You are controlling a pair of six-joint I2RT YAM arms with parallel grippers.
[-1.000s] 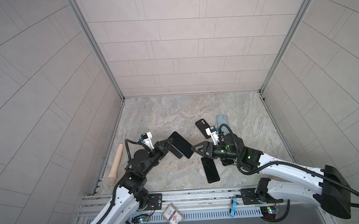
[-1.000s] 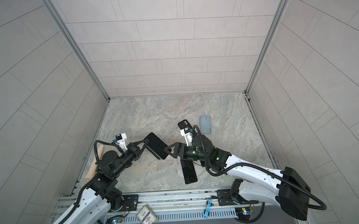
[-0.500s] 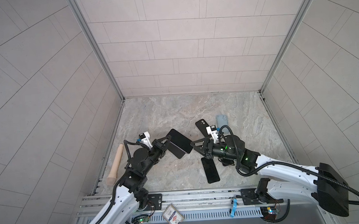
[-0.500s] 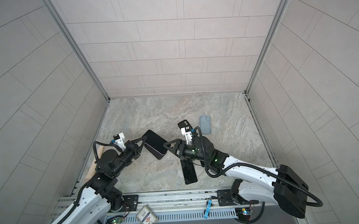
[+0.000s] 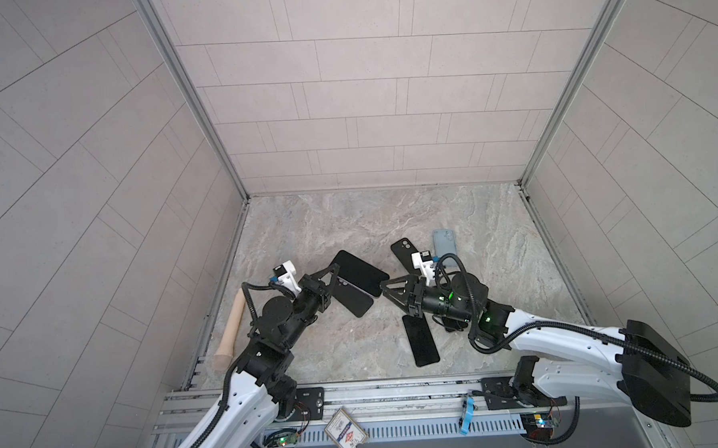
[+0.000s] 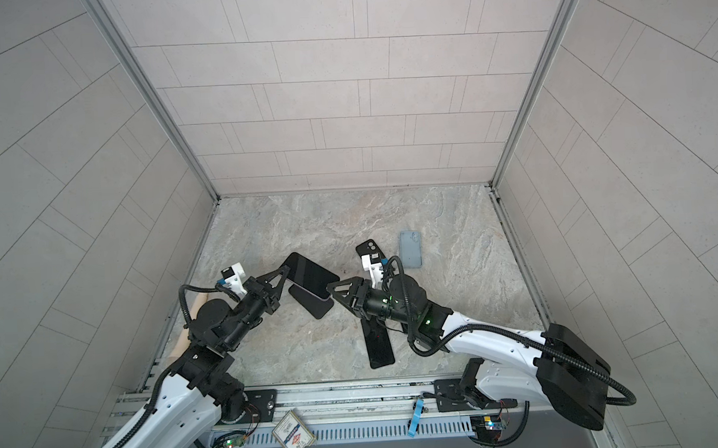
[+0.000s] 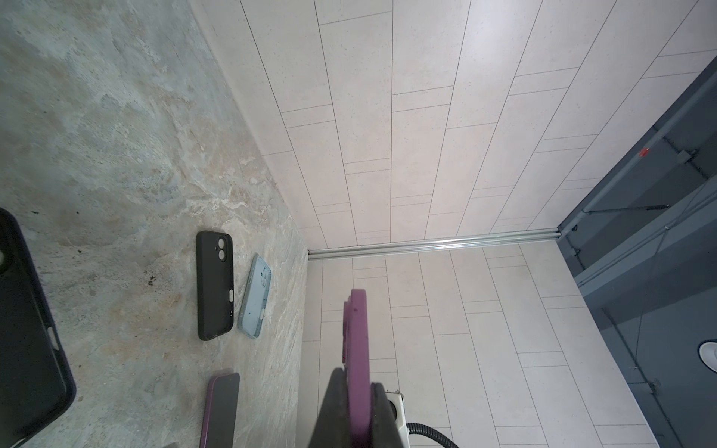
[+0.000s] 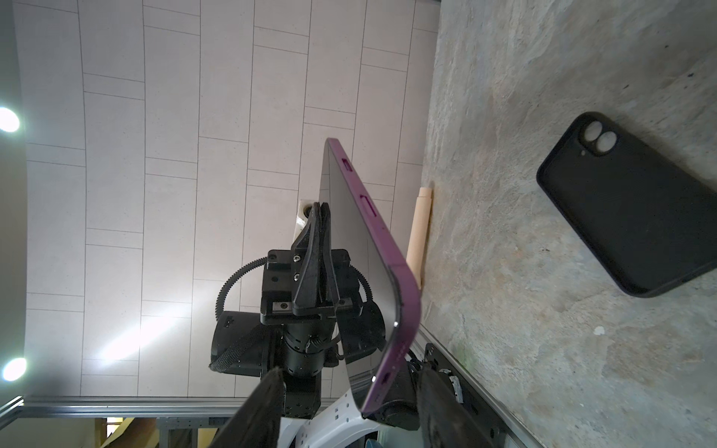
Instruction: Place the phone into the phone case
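Note:
My left gripper (image 5: 330,274) is shut on a purple phone (image 5: 357,271) with a dark screen and holds it on edge above the floor. In the left wrist view its pads (image 7: 337,391) pinch the phone's purple edge (image 7: 357,341). My right gripper (image 5: 384,285) is open, its two fingers straddling the phone's free corner (image 8: 392,349) without touching it. A black phone case (image 5: 354,303) lies on the floor just under the held phone, and shows with two camera holes in the right wrist view (image 8: 628,205).
A second black case (image 5: 402,248) and a light blue case (image 5: 445,242) lie further back. Another phone (image 5: 420,341) lies screen up near the front edge. A beige wooden stick (image 5: 230,326) leans at the left wall. The side walls stand close on both sides.
My right gripper has moved left onto the phone's end and its jaws stand open around it. The left gripper has raised the phone slightly, still gripping it.

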